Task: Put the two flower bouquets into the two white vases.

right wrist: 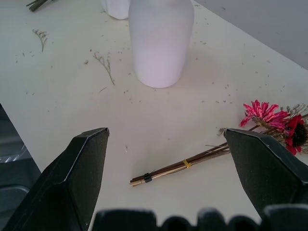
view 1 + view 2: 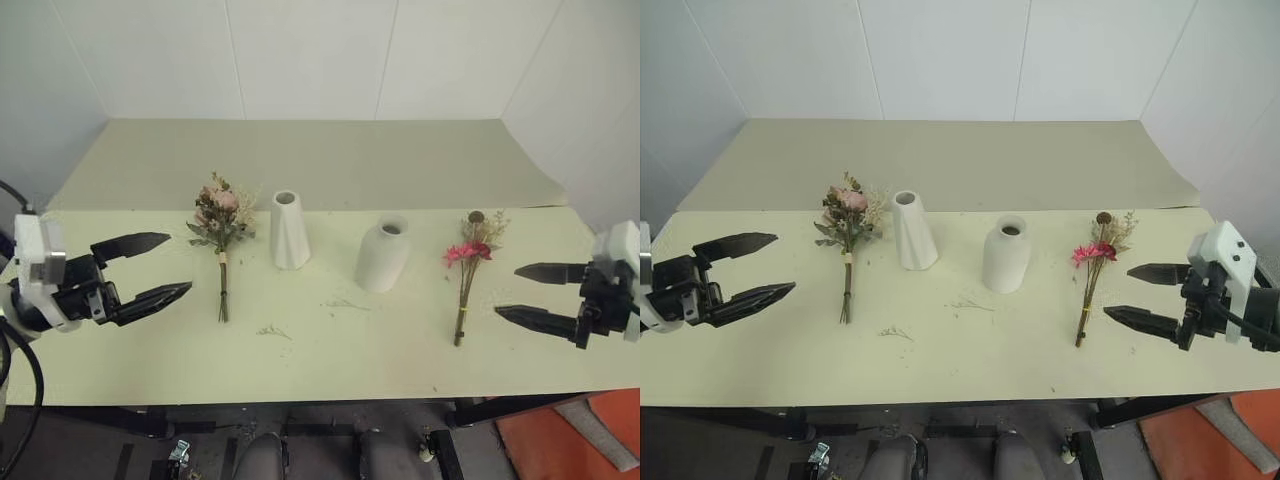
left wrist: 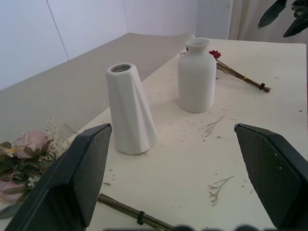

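Both grippers stand with fingers spread wide, holding nothing: the left gripper (image 2: 150, 270) hovers at the table's (image 2: 400, 360) left edge, the right gripper (image 2: 535, 293) at its right edge. Taking the tall faceted vase (image 2: 289, 230) as landmark: the cream-and-pink bouquet (image 2: 221, 236) lies flat just to its left, the rounder bottle-shaped vase (image 2: 383, 254) stands upright to its right, and the pink-red daisy bouquet (image 2: 470, 270) lies beyond that, flat on the table. Dark bands and a yellow tie around the daisy stems (image 1: 179, 166) show in the right wrist view, as do scattered crumbs and loose sprigs (image 1: 104, 63). Neither vase has any stems in its mouth.
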### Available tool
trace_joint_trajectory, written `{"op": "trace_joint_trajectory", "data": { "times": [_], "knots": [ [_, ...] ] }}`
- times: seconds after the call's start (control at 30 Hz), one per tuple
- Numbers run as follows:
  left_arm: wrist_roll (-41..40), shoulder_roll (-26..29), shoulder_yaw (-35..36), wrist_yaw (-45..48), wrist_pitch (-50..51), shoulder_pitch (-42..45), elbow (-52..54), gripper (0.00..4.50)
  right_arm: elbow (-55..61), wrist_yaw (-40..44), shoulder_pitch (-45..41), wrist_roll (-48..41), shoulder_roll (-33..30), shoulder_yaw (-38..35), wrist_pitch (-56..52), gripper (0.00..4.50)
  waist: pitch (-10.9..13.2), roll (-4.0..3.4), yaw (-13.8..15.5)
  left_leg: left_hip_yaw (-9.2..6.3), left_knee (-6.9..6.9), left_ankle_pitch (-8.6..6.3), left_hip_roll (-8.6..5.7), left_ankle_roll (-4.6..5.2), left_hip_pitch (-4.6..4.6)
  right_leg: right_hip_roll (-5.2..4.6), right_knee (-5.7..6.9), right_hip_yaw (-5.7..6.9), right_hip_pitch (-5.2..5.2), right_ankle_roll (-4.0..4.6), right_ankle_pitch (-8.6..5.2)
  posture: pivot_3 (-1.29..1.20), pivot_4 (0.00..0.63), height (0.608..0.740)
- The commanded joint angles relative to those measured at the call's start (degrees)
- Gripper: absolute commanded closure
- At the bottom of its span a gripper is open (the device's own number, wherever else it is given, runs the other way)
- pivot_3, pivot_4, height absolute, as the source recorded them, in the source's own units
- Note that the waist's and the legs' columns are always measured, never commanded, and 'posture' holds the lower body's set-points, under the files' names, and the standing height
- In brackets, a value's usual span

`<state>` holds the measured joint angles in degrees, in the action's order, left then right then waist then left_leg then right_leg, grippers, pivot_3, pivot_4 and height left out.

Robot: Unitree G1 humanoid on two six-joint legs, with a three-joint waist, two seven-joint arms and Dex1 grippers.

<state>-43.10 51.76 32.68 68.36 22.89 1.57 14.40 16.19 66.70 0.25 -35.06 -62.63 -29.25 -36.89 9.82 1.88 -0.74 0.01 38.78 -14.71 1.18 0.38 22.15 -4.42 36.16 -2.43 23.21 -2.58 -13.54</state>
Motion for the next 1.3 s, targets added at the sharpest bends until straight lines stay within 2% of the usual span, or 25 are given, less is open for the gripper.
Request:
{"op": "trace_joint_trajectory", "data": {
  "times": [0.03, 0.33, 0.4, 0.47, 0.6, 0.67, 0.8, 0.9, 1.07, 1.3],
  "knots": [
    [-1.8, 0.0, 2.5, -0.8, 0.3, -0.8, 2.3, 0.04, -0.5, 0.6, -1.7, -0.5, -1.1, 0.4, 0.2, 0.00, 0.0, 0.00, 0.0, 0.00, 0.00, 0.00, 0.00, 0.00, 0.00, 0.00, 0.00, 0.00, 0.00, 0.00, 0.00, 0.00, 0.150, 0.740],
    [-2.0, -0.2, 3.8, -2.9, 0.7, -2.8, 3.9, 0.04, -1.4, 0.8, -3.7, -0.2, -0.9, 2.0, 0.6, 0.00, 0.0, 0.00, 0.0, 0.00, 0.00, 0.00, 0.01, 0.00, 0.00, 0.00, 0.00, 0.00, 0.00, 0.01, 0.00, 0.00, 0.150, 0.740],
    [0.0, -0.3, 3.0, -6.2, 1.5, -3.0, 4.4, 0.04, -0.9, 0.3, -4.7, -0.5, -0.5, 2.7, 0.5, 0.00, 0.0, 0.00, 0.0, 0.00, 0.00, 0.00, 0.00, 0.00, -0.01, -0.01, 0.00, 0.00, 0.00, 0.01, 0.00, 0.00, 0.150, 0.740],
    [5.8, 0.2, 0.0, -15.0, 4.9, -3.2, 6.1, 0.04, 1.4, -1.6, -7.3, -3.0, 0.5, 3.7, -1.6, 0.00, 0.0, -0.01, 0.0, 0.00, 0.00, 0.00, 0.01, 0.00, -0.01, 0.00, 0.01, 0.00, 0.00, 0.01, 0.00, 0.00, 0.150, 0.740],
    [10.9, -4.0, -8.0, -43.5, 28.6, 4.3, 14.6, 0.04, 9.0, -3.6, -11.4, -7.6, 1.8, 6.0, -3.9, 0.00, 0.0, -0.03, 0.1, -0.05, 0.00, 0.00, 0.01, 0.00, -0.04, 0.01, 0.04, -0.01, -0.03, -0.01, 0.00, 0.00, 0.150, 0.740],
    [10.5, -7.6, -9.4, -51.0, 39.0, 8.5, 16.5, 0.04, 10.6, -5.2, -13.5, -9.5, 2.6, 7.3, -5.3, 0.00, 0.0, 0.01, 0.2, -0.16, 0.05, 0.00, -0.03, 0.00, 0.02, 0.00, 0.02, 0.02, -0.06, -0.08, 0.05, 0.00, 0.150, 0.740],
    [15.1, -19.9, -13.6, -65.4, 58.1, 20.3, 16.9, 0.04, 11.5, -6.6, -17.2, -10.1, 4.1, 11.8, -5.5, 0.00, 0.0, 0.16, 0.5, -0.25, 0.14, 0.00, -0.13, 0.00, 0.15, -0.06, 0.03, 0.05, 0.01, -0.16, 0.13, 0.00, 0.150, 0.740],
    [18.7, -23.3, -16.9, -69.1, 63.8, 26.0, 14.3, 0.04, 11.4, -6.2, -19.6, -9.7, 4.0, 14.4, -5.2, 0.00, 0.0, 0.18, 0.6, -0.28, 0.13, 0.00, -0.19, -0.01, 0.16, -0.07, 0.03, 0.05, 0.01, -0.15, 0.15, 0.00, 0.150, 0.740],
    [20.5, -25.7, -17.7, -68.2, 67.8, 32.0, 7.4, 0.04, 12.0, -4.6, -24.4, -10.8, 3.5, 17.0, -5.0, 0.00, 0.0, 0.17, 0.0, -0.26, 0.07, 0.00, -0.20, 0.00, 0.13, -0.05, 0.04, 0.01, 0.08, -0.12, 0.16, 0.00, 0.150, 0.740],
    [26.8, -27.7, -22.7, -69.0, 57.6, 39.3, -10.6, 0.04, 12.6, -5.5, -23.4, -10.9, 3.2, 16.3, -5.7, 0.00, 0.0, 0.18, 0.6, -0.28, 0.09, 0.01, -0.24, -0.01, 0.16, -0.09, 0.01, 0.05, 0.05, -0.12, 0.17, 0.00, 0.150, 0.740]
  ]
}}
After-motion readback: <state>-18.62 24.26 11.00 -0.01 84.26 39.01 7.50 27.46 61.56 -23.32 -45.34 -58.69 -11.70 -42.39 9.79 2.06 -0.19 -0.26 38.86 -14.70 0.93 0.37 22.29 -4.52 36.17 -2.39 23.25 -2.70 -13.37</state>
